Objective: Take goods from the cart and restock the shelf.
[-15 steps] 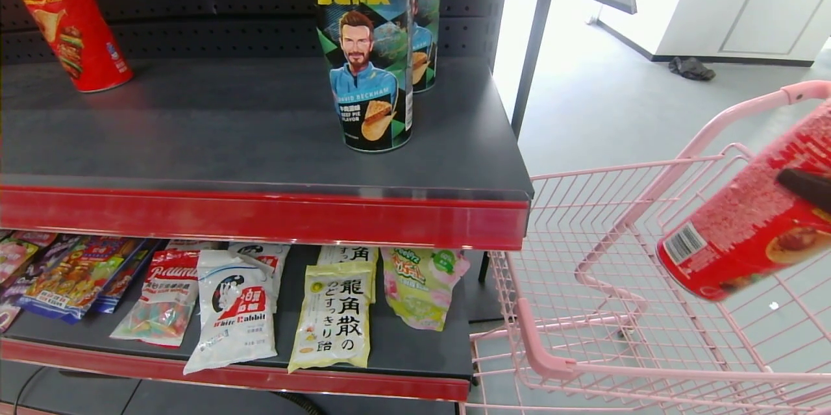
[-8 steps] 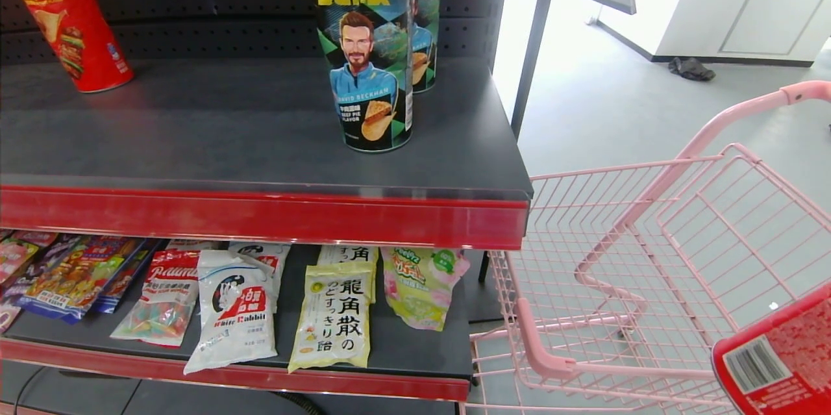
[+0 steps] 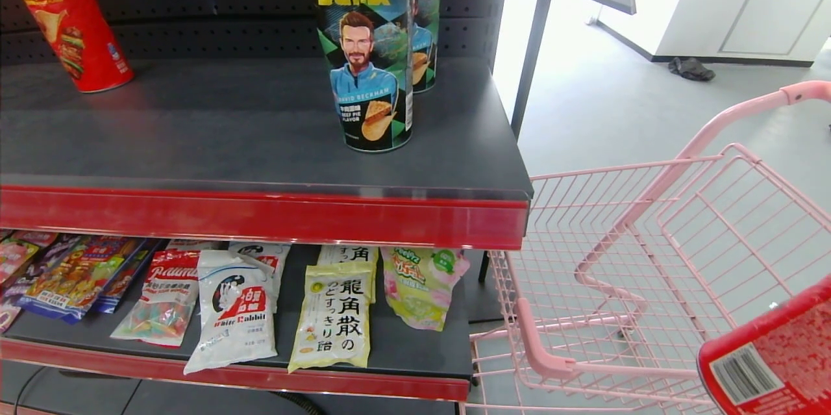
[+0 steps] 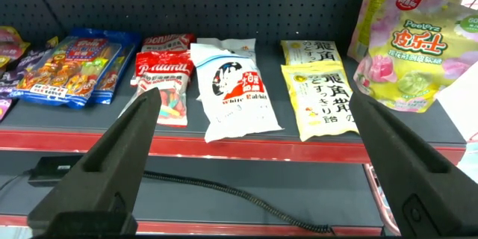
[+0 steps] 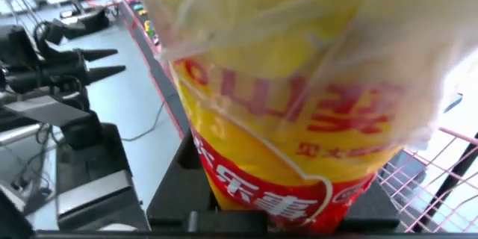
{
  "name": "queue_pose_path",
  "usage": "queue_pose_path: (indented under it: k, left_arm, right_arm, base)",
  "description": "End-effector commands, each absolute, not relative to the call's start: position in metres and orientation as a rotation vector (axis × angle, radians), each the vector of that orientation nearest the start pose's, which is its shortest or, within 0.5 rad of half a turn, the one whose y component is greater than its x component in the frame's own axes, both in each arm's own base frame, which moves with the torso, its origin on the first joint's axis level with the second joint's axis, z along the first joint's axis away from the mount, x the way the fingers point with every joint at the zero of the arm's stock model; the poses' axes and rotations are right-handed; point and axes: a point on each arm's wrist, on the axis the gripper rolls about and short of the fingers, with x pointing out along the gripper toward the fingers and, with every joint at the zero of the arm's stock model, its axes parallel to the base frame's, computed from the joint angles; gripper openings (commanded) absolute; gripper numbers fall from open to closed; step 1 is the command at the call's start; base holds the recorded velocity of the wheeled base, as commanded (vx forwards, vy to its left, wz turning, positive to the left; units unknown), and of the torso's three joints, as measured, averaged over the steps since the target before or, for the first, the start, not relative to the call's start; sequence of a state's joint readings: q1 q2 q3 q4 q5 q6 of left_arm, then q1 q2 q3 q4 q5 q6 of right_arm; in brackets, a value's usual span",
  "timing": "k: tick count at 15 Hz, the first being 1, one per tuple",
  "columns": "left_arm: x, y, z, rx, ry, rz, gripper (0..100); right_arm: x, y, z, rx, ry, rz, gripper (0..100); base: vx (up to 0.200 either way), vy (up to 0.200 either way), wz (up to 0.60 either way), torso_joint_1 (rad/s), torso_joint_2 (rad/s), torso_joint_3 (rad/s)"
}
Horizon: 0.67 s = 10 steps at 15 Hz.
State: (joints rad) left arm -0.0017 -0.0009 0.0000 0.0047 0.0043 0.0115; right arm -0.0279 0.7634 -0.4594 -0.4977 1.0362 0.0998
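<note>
While red can [image 3: 779,363] hangs over cart [image 3: 533,343], green cans [image 3: 363,58] crowd shelf [image 3: 195,129] rt.

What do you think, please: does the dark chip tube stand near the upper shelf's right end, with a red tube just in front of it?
Not quite: the head view shows the red tube at the upper shelf's left rear, not in front. The dark chip tube is near its right end.

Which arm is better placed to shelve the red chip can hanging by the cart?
Right, I'd say. It carries the red cylindrical chip can beside the pink wire cart. The left gripper is open and empty, low, facing candy bags on the lower shelf.
</note>
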Motion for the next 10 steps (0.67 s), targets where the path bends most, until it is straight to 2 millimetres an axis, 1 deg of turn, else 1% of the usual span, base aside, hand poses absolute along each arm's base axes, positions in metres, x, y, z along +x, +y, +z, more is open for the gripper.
queue_pose_path:
  k: [1, 7, 10]
  left_arm:
    - [-0.0228, 0.0001, 0.075, 0.011, 0.005, 0.003, 100]
    - [-0.0228, 0.0002, 0.075, 0.011, 0.005, 0.005, 100]
    - [-0.0228, 0.0002, 0.075, 0.011, 0.005, 0.005, 100]
  right_arm:
    - [0.0887, 0.0184, 0.2479, -0.038, -0.097, 1.026, 0]
    - [0.0865, 0.0184, 0.2469, -0.046, -0.103, 1.026, 0]
    - [0.0872, 0.018, 0.2497, -0.05, -0.11, 1.021, 0]
  base:
    - [0.0, 0.0, 0.0, 0.0, 0.0, 0.0]
    - [0.0, 0.0, 0.0, 0.0, 0.0, 0.0]
    - [0.0, 0.0, 0.0, 0.0, 0.0, 0.0]
